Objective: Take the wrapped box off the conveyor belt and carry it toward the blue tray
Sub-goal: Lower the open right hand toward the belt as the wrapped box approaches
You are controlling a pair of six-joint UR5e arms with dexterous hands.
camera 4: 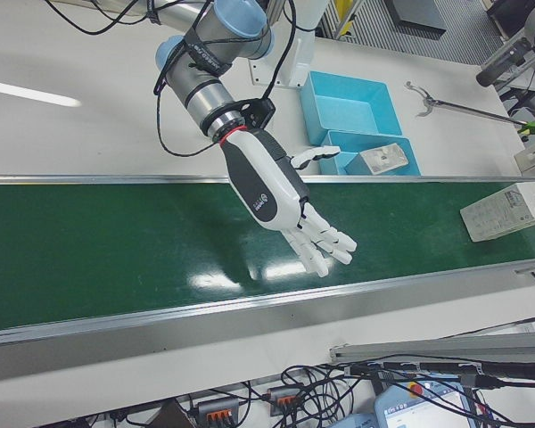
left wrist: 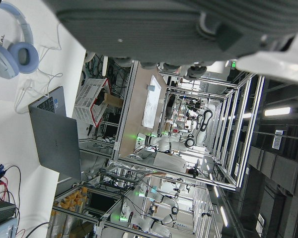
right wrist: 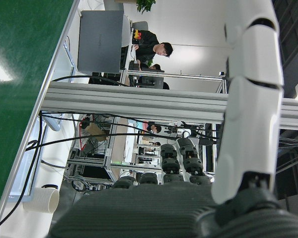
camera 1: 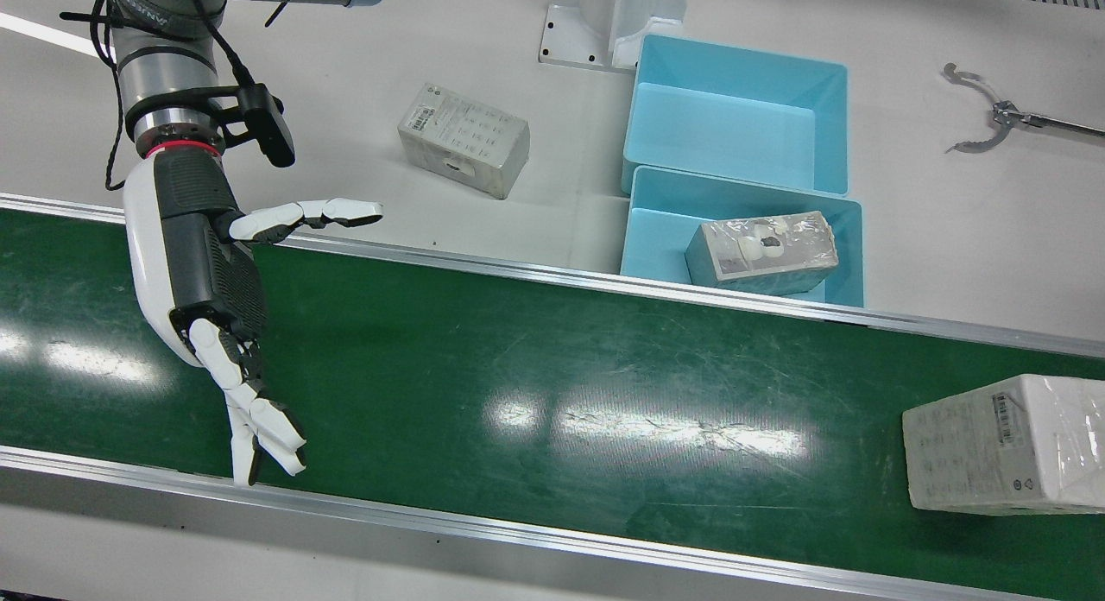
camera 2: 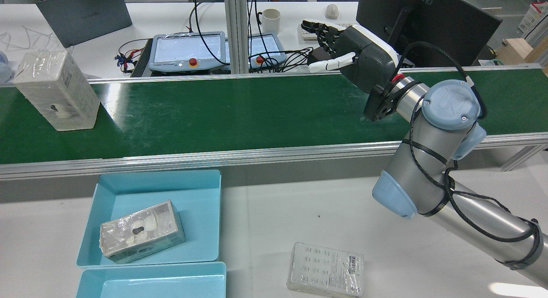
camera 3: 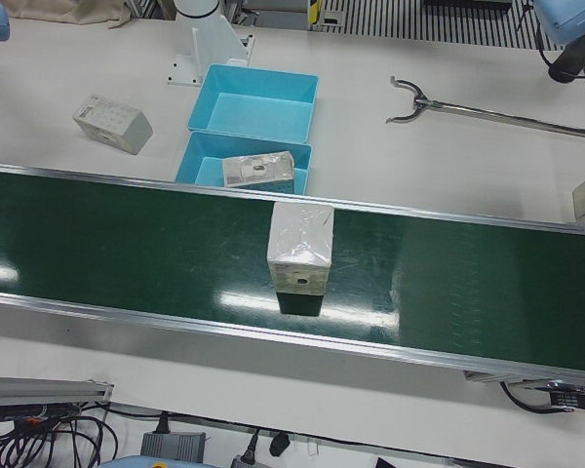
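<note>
The wrapped box point(camera 1: 1001, 446) stands on the green conveyor belt point(camera 1: 552, 376), far from my right hand; it also shows in the rear view point(camera 2: 55, 90), the left-front view point(camera 3: 300, 244) and the right-front view point(camera 4: 504, 211). My right hand point(camera 1: 216, 290) hovers open and empty over the other end of the belt, fingers spread, also seen in the rear view point(camera 2: 355, 54) and the right-front view point(camera 4: 276, 192). The blue tray point(camera 1: 660, 230) beside the belt holds another wrapped box point(camera 1: 764, 251). My left hand point(left wrist: 179, 25) shows only as a palm edge, holding nothing.
A second blue tray point(camera 1: 734, 117) sits behind the first. A third wrapped box point(camera 1: 464, 139) lies on the white table. A metal grabber tool point(camera 1: 993, 113) lies at the far side. The belt has aluminium rails point(camera 1: 518, 273) along both edges.
</note>
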